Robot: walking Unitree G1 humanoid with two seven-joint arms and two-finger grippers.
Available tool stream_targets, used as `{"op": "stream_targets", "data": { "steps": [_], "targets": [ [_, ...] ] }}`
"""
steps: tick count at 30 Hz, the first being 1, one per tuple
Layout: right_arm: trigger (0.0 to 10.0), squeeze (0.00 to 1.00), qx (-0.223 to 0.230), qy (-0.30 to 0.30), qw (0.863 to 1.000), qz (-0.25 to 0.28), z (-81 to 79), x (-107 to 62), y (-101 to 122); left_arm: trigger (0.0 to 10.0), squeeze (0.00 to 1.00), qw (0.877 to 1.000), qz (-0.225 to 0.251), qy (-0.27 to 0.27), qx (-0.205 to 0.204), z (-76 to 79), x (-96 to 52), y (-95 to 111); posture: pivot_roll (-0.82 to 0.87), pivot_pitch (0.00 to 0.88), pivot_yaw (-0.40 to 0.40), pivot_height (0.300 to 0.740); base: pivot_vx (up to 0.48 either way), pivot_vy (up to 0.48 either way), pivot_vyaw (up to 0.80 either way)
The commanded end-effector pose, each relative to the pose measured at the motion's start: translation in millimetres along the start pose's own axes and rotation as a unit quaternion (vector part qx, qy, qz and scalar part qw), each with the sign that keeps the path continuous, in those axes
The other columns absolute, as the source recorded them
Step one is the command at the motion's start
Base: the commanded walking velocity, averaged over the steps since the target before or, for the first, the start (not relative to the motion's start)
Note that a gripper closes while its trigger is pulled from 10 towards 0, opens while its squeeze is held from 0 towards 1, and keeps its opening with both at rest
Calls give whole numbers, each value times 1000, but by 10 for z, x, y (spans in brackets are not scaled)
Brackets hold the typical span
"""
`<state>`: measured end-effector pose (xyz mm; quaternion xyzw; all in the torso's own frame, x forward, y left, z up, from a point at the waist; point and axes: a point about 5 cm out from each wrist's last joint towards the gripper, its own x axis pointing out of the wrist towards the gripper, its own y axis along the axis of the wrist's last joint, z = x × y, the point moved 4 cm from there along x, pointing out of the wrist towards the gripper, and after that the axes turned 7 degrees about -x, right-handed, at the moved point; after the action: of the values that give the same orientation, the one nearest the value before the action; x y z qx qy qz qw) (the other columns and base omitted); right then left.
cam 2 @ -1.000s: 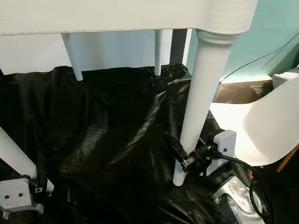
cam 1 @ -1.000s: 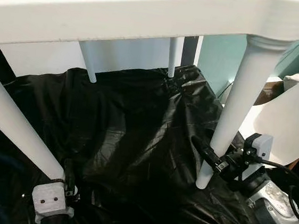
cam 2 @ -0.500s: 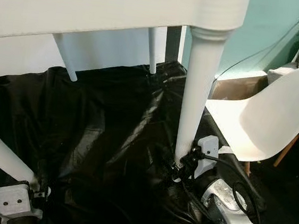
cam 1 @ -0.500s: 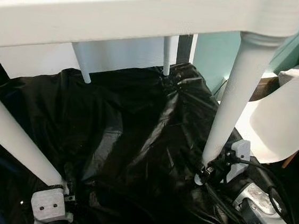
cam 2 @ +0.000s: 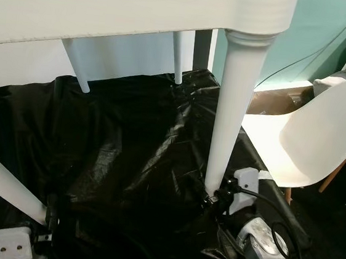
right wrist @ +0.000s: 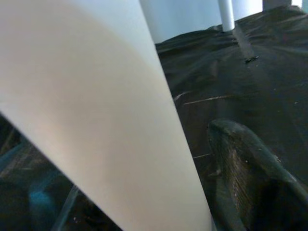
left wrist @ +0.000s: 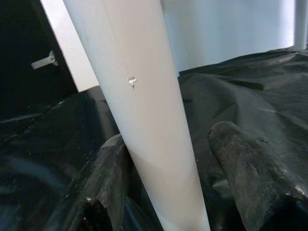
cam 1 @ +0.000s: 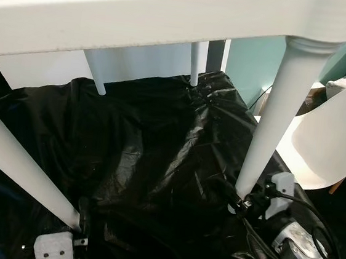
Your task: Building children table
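Since a second ago my right gripper (cam 1: 242,205) has slid down the near right leg (cam 1: 273,115) to its foot, and the left gripper (cam 1: 76,221) sits lower on the near left leg (cam 1: 15,156) too. Both are open around those legs: my left wrist view has a black finger (left wrist: 108,178) on each side of the white shaft, the right one clear of it.

I'd judge the table (cam 1: 141,15) light but stiff, hard plastic or painted wood, smooth and tapered, so the fingers could slip toward the thin end. Holding low by the feet gives leverage but little friction; a grip nearer the top looks safer.

It stands upright over the black sheet (cam 1: 152,146), with both far legs (cam 1: 197,64) resting on the sheet's far edge. A white chair (cam 2: 308,137) stands just beside the near right leg.

My wrist views show the legs close up; the right one is blurred, but the finger stands off from the leg, so I think the leg is not gripped. My head views give only part of the table and chair.
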<state>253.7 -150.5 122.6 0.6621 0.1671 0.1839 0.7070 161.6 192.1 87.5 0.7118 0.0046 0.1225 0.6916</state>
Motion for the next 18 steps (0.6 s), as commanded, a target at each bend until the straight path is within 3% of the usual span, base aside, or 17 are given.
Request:
{"op": "stream_targets", "data": {
  "steps": [1,7,11,13,14,15,18],
  "targets": [
    [10000,0,-6,-19,1000,12,42,-24,36,10000,0,1000,-6,-7,4,-11,-49,-39,4,0,43,740,0,0,0],
    [10000,0,-22,-55,998,28,122,-51,107,10000,0,1000,-15,-11,-6,-8,-92,-86,6,0,42,740,0,0,0],
    [10000,0,-34,-111,992,42,254,-78,166,10000,0,999,-23,6,-25,-33,-102,-143,4,0,42,740,0,0,0],
    [10000,0,-51,-187,979,63,417,-153,284,10000,0,999,-27,18,-32,-67,-105,-185,6,0,42,740,0,0,0],
    [10000,0,-51,-187,979,63,417,-153,284,10000,0,999,-27,18,-32,-67,-105,-185,6,0,42,740,0,0,0],
    [10000,0,-56,-261,962,67,583,-293,346,10000,0,999,-25,18,-25,-81,-107,-190,7,0,43,740,0,0,0],
    [10000,0,-51,-257,963,69,586,-316,350,10000,0,1000,-22,15,-14,-88,-98,-188,2,0,48,740,0,0,0]
  ]
}}
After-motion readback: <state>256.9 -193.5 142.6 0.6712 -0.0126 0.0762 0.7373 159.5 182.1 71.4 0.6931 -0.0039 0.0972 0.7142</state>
